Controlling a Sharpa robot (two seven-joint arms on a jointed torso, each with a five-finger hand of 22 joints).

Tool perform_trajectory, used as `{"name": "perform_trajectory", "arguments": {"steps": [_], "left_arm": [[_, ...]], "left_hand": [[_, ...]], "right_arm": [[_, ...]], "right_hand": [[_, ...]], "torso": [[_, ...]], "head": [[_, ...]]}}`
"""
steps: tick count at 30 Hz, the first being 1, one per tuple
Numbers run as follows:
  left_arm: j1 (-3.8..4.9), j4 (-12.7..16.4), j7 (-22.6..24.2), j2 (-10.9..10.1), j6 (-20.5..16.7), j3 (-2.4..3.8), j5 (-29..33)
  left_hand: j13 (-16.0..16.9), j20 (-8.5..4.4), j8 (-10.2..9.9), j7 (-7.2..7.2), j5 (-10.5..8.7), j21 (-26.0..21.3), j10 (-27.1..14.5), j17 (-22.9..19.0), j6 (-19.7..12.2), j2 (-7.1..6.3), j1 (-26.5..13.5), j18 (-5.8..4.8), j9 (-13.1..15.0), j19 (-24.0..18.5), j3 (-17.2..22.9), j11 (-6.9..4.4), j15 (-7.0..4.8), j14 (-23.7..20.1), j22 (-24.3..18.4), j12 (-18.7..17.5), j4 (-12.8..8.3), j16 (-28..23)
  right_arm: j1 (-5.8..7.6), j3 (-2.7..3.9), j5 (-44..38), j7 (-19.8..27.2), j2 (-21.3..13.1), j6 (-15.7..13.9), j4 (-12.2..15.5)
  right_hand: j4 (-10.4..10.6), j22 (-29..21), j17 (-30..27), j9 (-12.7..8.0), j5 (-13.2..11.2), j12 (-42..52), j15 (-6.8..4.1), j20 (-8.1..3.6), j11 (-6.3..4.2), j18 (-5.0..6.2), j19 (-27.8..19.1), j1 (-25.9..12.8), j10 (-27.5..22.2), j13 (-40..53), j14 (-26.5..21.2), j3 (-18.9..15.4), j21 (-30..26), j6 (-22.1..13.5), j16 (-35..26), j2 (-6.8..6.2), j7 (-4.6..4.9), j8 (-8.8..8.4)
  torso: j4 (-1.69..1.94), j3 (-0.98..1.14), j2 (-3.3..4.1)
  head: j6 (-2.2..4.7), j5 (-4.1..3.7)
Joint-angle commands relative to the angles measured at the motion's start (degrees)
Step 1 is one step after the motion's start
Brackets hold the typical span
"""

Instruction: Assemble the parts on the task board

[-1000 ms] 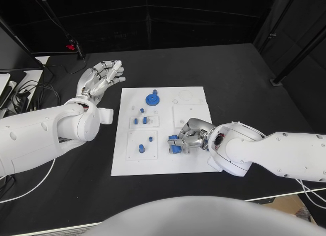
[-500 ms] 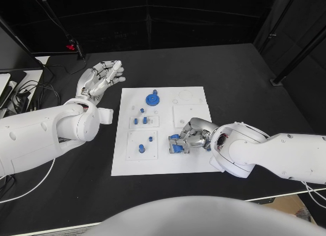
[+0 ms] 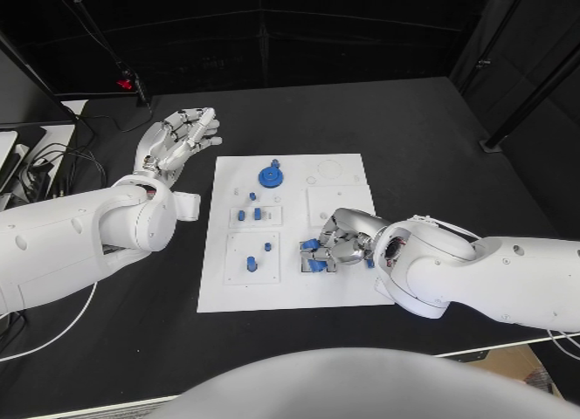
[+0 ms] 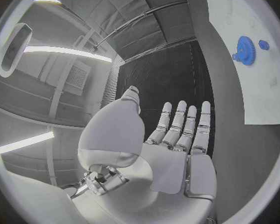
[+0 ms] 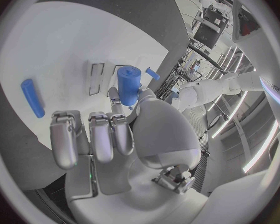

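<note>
A: Our left hand (image 3: 176,140) is hanging released, fingers apart, over the tabletop (image 3: 403,131) beside the board (image 3: 341,292).

B: We're grasping the blue peg (image 5: 128,84) upright in our right hand (image 3: 344,244), directly above the board's right half.

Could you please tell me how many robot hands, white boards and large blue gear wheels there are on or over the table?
Hands: 2 (left hand, right hand)
White boards: 1 (board)
Large blue gear wheels: 1 (gear wheel)
Total: 4
</note>
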Motion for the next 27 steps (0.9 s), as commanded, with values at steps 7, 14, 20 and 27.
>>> {"name": "perform_trajectory", "arguments": {"steps": [7, 14, 20, 27], "left_arm": [[0.06, 0.07, 8.25, 0.05, 0.77, 0.06, -0.01], [0.05, 0.00, 8.13, 0.07, 0.81, 0.06, -0.01], [0.04, -0.02, 8.06, 0.11, 0.85, 0.06, -0.01], [0.02, -0.06, 8.01, 0.15, 0.85, 0.06, -0.01]], "left_hand": [[-0.10, 0.19, 0.24, 8.35, 0.44, -0.28, -0.36, -0.12, -0.46, 0.55, 0.11, 0.06, -0.10, -0.48, -0.39, 0.02, 0.11, -0.45, -0.14, 0.26, -0.03, 0.36], [-0.11, 0.19, 0.25, 8.35, 0.46, -0.29, -0.38, -0.14, -0.47, 0.56, 0.13, 0.07, -0.12, -0.52, -0.41, 0.02, 0.13, -0.45, -0.18, 0.29, -0.02, 0.39], [-0.11, 0.19, 0.25, 8.35, 0.46, -0.29, -0.38, -0.14, -0.47, 0.56, 0.13, 0.07, -0.12, -0.52, -0.41, 0.02, 0.13, -0.45, -0.18, 0.29, -0.02, 0.39], [-0.11, 0.19, 0.25, 8.35, 0.46, -0.29, -0.38, -0.14, -0.47, 0.56, 0.13, 0.07, -0.12, -0.52, -0.41, 0.02, 0.13, -0.45, -0.18, 0.29, -0.02, 0.39]], "right_arm": [[0.07, 0.03, -7.69, -3.66, 0.64, 5.37, -0.25], [0.07, 0.03, -8.73, -4.00, 1.02, 6.11, -0.72], [0.07, 0.03, -8.90, -3.87, 1.40, 6.12, -1.07], [0.07, 0.04, -8.95, -3.66, 1.89, 6.07, -1.66]], "right_hand": [[0.08, 15.09, 15.09, 0.04, -0.29, 0.15, -0.36, -0.55, -0.25, -0.42, 6.05, -0.39, 5.97, 15.08, 5.95, -0.29, 0.19, 1.91, 0.14, -0.08, -1.37, -0.13], [0.22, 15.09, 15.09, 0.07, -1.30, 0.15, -0.41, -0.60, -0.31, -0.42, 6.05, -1.19, 5.97, 15.08, 5.95, -0.92, 0.19, 2.30, 0.14, 0.26, -1.41, -0.68], [0.25, 15.09, 15.09, 0.13, -3.17, 0.15, -0.46, -0.66, -0.35, -0.42, 6.05, -2.26, 5.97, 15.08, 5.95, -1.85, 0.19, 2.78, 0.14, 0.81, -1.45, -1.41], [0.28, 15.09, 15.09, 0.21, -4.31, 0.15, -0.48, -0.68, -0.39, -0.42, 6.05, -2.89, 5.97, 15.08, 5.95, -2.52, 0.19, 3.14, 0.14, 1.29, -1.48, -1.90]], "torso": [[0.04, 0.00, 0.03], [0.01, -0.05, -0.02], [0.04, -0.01, -0.01], [0.06, -0.01, -0.01]], "head": [[0.01, -0.16], [0.01, -0.18], [0.01, -0.17], [0.01, -0.18]]}}
